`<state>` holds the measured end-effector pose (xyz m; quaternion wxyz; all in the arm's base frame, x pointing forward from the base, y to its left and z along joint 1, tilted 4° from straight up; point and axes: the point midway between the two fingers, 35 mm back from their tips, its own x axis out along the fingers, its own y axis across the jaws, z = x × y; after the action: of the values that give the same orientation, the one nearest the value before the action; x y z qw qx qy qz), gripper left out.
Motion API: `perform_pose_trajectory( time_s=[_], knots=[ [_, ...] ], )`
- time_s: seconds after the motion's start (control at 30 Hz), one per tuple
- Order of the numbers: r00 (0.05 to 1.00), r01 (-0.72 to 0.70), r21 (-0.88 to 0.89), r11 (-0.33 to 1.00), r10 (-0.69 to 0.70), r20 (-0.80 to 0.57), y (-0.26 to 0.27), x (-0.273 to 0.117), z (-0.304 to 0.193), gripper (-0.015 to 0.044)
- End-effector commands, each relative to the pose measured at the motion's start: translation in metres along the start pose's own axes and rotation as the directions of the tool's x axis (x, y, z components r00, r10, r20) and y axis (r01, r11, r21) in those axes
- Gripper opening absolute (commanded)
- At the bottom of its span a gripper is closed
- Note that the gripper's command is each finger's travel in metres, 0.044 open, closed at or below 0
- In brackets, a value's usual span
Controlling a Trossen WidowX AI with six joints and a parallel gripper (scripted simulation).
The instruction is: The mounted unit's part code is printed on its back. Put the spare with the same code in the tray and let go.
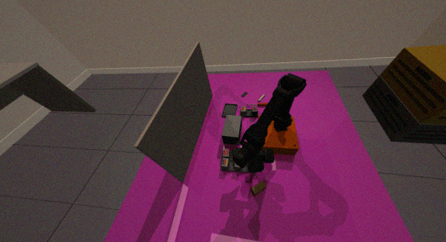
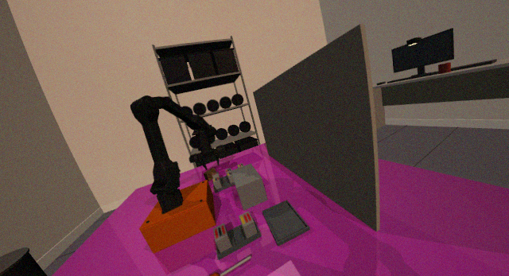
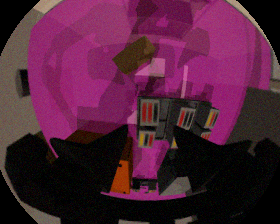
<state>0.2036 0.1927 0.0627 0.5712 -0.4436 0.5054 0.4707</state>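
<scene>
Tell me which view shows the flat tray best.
The exterior view shows the tray best: it is large there, with its raised rim and bare inside in plain sight. The top view shows it whole but small, beyond the grey box. In the wrist view I cannot make it out.

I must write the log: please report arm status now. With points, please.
Gripper [image 1: 249, 177] [image 2: 211, 166] [image 3: 151, 128] part open, above spares rack [image 1: 224, 169] [image 2: 225, 185] [image 3: 163, 107]. Tray [image 1: 229, 110] [image 2: 285, 223] without spare. Grey box [image 1: 232, 126] [image 2: 250, 185] between rack and tray.
</scene>
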Motion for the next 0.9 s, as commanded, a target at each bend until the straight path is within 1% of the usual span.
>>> perform_pose_trajectory(
  time_s=[0.0,0.87],
  knots=[
    [1.000,0.001,0.003,1.000,-0.001,-0.003,0.000,0.003,0.000,0.0300],
    [1.000,0.001,0.003,1.000,-0.001,-0.003,-0.002,0.045,0.003,0.0300]
  ],
)
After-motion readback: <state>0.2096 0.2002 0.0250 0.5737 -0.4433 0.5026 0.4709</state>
